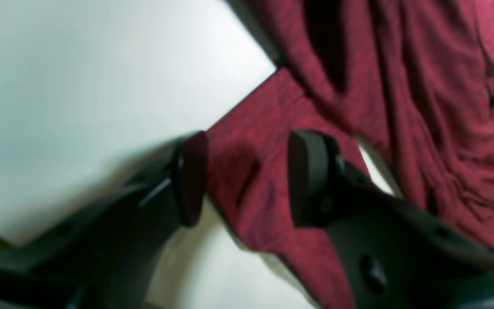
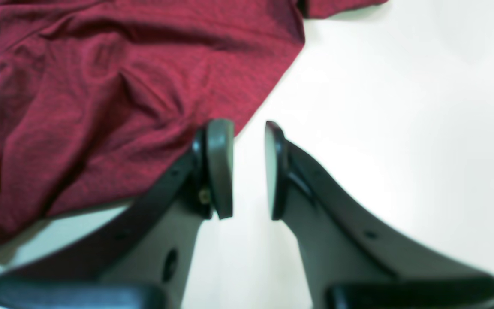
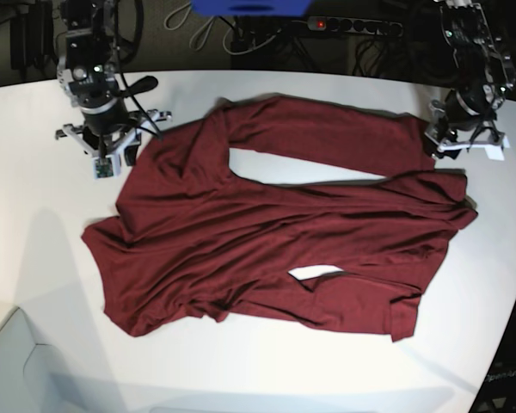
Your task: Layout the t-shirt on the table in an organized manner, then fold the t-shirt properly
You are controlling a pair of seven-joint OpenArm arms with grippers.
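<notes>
White tabletop is filling the base view, the table (image 3: 34, 258) curving away at its near right corner, dark cables and a power strip (image 3: 357, 26) lying beyond its far edge. Spread across the middle, the t-shirt (image 3: 267, 232) is lying rumpled but roughly opened out, one long sleeve stretching along the far side toward the right, with two gaps of bare white showing through the folds. From up here both arms are standing at the shirt's far corners, but their fingers are too small to read.

Left wrist view is giving what the base view cannot: the left gripper (image 1: 247, 176) is hanging with its pads spread apart, and a flat strip of maroon cloth (image 1: 264, 137) is running between them. Whether the pads are touching it, I cannot tell. Bunched folds are piling up to the right of that strip.

Right wrist view is showing the right gripper (image 2: 249, 169) with a narrow gap between its pads and nothing in that gap but white table. The shirt's edge is lying just beside the left-hand pad (image 2: 220, 167), wrinkled fabric spreading away to the upper left.
</notes>
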